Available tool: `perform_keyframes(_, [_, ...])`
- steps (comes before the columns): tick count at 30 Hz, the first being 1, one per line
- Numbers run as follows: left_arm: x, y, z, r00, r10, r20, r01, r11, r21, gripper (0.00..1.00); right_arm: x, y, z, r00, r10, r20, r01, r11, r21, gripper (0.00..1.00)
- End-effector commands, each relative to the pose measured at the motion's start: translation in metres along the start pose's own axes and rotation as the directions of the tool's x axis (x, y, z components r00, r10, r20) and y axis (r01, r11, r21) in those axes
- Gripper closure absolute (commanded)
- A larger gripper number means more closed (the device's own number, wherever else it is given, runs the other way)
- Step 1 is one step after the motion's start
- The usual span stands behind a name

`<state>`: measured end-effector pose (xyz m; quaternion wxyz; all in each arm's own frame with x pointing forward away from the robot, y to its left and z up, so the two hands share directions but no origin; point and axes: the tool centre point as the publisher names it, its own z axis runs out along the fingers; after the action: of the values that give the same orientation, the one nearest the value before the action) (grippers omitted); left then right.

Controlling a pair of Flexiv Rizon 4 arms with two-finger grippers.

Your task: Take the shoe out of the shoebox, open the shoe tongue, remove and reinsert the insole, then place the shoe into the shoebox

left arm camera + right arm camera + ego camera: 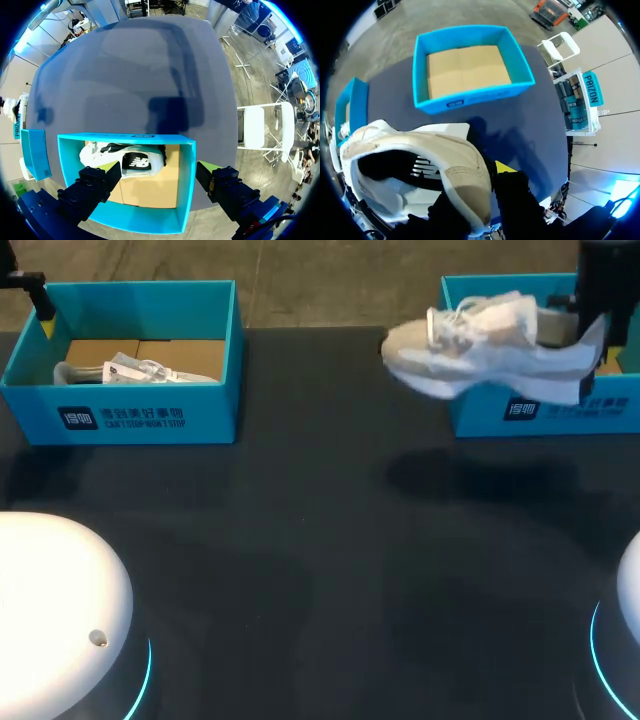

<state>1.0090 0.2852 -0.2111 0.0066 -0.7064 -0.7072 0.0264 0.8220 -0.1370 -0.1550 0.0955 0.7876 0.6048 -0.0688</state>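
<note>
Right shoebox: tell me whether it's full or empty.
Empty: right wrist view shows bare cardboard inside right shoebox; shoe hangs outside.

The head camera sits high behind the black table (pixel 320 570), looking down towards its far edge. The left wrist camera hangs close above the left teal cardboard shoebox (pixel 186 185) at the far left corner, facing straight down. The right wrist camera looks past a very near pale mesh sneaker (pixel 445 155) to the right teal cardboard shoebox (pixel 470 97). The head view shares both boxes.
</note>
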Motion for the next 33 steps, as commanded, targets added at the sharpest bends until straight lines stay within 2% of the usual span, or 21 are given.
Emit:
perform_keyframes(1, [0.000, -0.001, 0.000, 1.000, 0.000, -0.002, 0.000, 1.000, -0.003, 0.00, 0.013, -0.033, 0.013, 1.000, -0.009, -0.001, 0.009, 0.997, -0.074, 1.00])
perform_keyframes(10, [0.000, -0.001, 0.000, 1.000, 0.000, -0.002, 0.000, 1.000, -0.003, 0.00, 0.047, -0.087, 0.030, 0.998, -0.050, 0.041, 0.054, 0.993, -0.103, 1.00])
perform_keyframes(13, [0.000, -0.001, 0.000, 1.000, 0.000, -0.002, 0.000, 1.000, -0.003, 0.00, 0.058, -0.102, 0.036, 0.999, -0.051, 0.006, 0.051, 0.998, -0.041, 1.00])
perform_keyframes(31, [0.000, -0.001, 0.000, 1.000, 0.000, -0.002, 0.000, 1.000, -0.003, 0.00, 0.058, -0.102, 0.036, 0.999, -0.051, 0.006, 0.051, 0.998, -0.041, 1.00])
perform_keyframes(33, [0.000, -0.001, 0.000, 1.000, 0.000, -0.002, 0.000, 1.000, -0.003, 0.00, 0.066, -0.111, 0.040, 0.999, -0.051, 0.016, 0.052, 0.998, -0.042, 1.00])
